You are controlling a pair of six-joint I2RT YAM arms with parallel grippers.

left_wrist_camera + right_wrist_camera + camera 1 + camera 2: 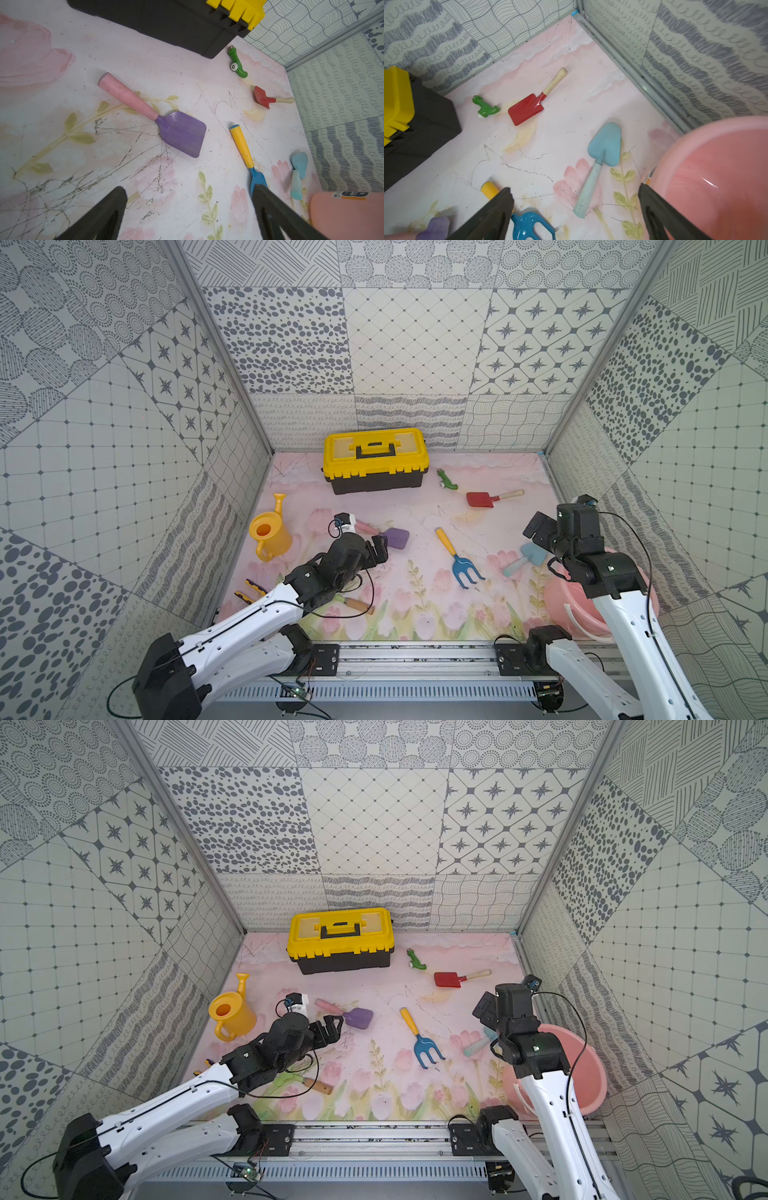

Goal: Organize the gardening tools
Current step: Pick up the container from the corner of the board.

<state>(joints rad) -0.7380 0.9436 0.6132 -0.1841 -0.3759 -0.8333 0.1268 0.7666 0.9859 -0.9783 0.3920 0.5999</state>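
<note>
Watering can [269,536], yellow and upright, stands at the left of the mat in both top views. Right of it, the left gripper [189,190] hovers with its jaws spread wide and empty, near the purple scoop [397,538]. At centre frame lies the yellow-handled blue fork [457,558], with the closed toolbox [376,460] above it. Further right lie the red spade [482,499] and, lower, the pale-blue trowel [525,558]. The right gripper [575,189], also wide and empty, hangs near the trowel, beside the pink basin [561,605].
</note>
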